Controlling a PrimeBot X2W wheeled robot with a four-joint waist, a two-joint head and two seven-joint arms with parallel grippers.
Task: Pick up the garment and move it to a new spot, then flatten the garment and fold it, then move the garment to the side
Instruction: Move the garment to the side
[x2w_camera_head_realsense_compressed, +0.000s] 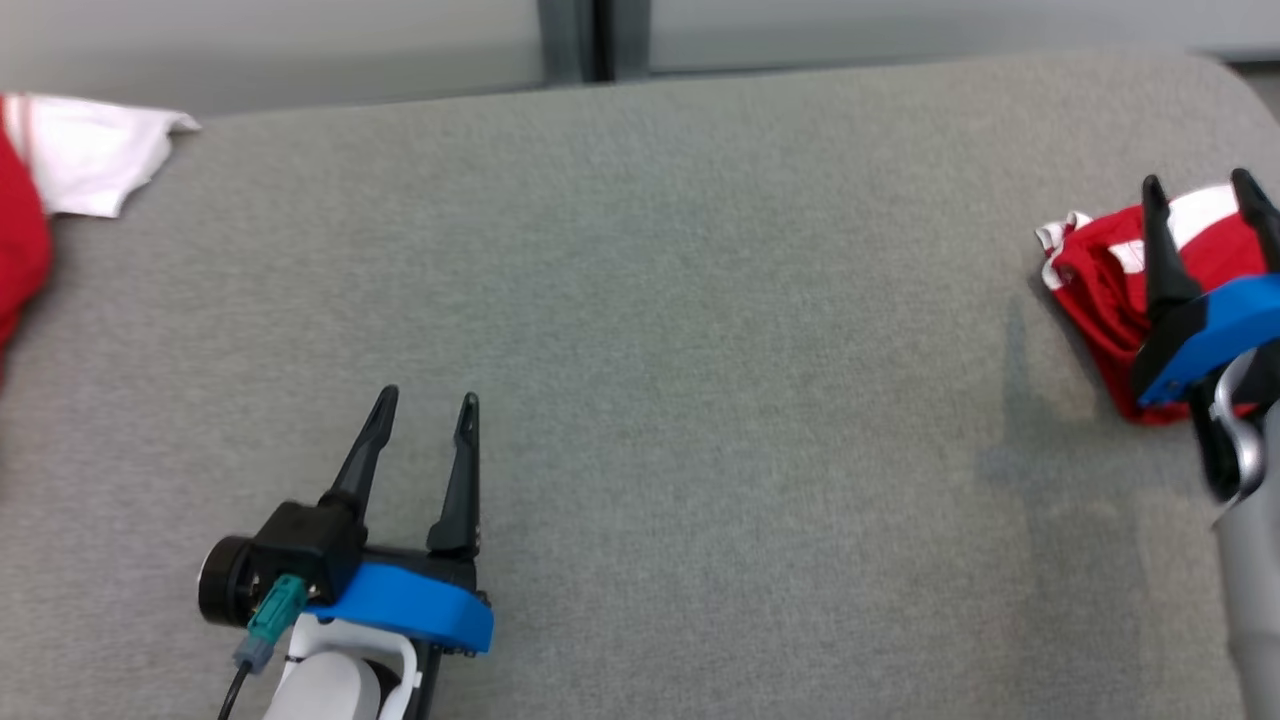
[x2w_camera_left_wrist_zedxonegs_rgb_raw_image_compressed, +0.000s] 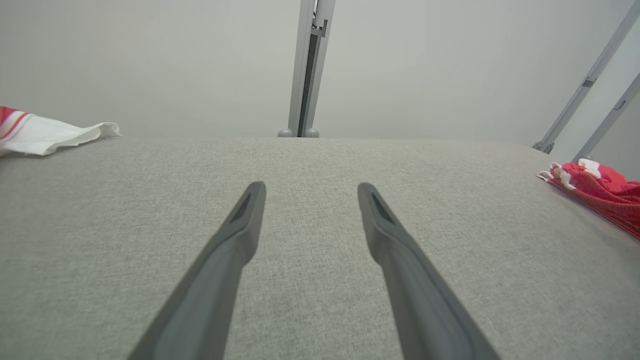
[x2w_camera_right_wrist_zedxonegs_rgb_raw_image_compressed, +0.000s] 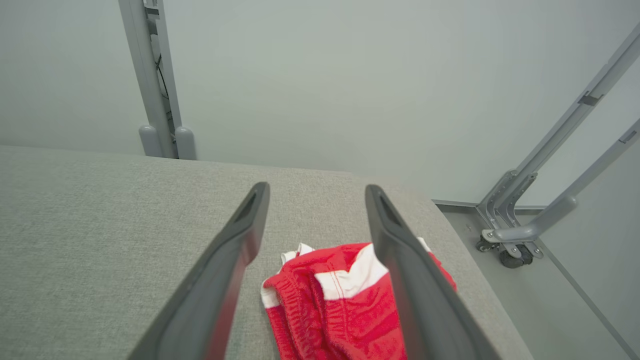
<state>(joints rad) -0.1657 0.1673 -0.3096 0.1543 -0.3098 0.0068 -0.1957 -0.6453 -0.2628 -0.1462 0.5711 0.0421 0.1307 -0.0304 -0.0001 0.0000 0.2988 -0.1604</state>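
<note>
Far right of table (x2w_camera_head_realsense_compressed: 650, 300) – R gripper (x2w_camera_head_realsense_compressed: 1198, 180): fingers wide apart, nothing clamped; hangs over the garment, contact w/ cloth can't tell.
garment (x2w_camera_right_wrist_zedxonegs_rgb_raw_image_compressed: 345, 300): red w/ white bands, bunched into a small pile, lying on table by right edge, toward far-right corner.
garment vs R gripper: under the fingers. In R wrist view the bulk sits between the two fingers, the right finger crosses its white band, and the tips project past its far edge.
L gripper (x2w_camera_head_realsense_compressed: 429, 396): fingers apart, empty, near-left over bare table, well apart from garment.
2nd cloth (x2w_camera_head_realsense_compressed: 90, 150): red + white, far-left corner, partly cut off by frame.
backdrop: pale wall + grey frame posts behind far edge.
</note>
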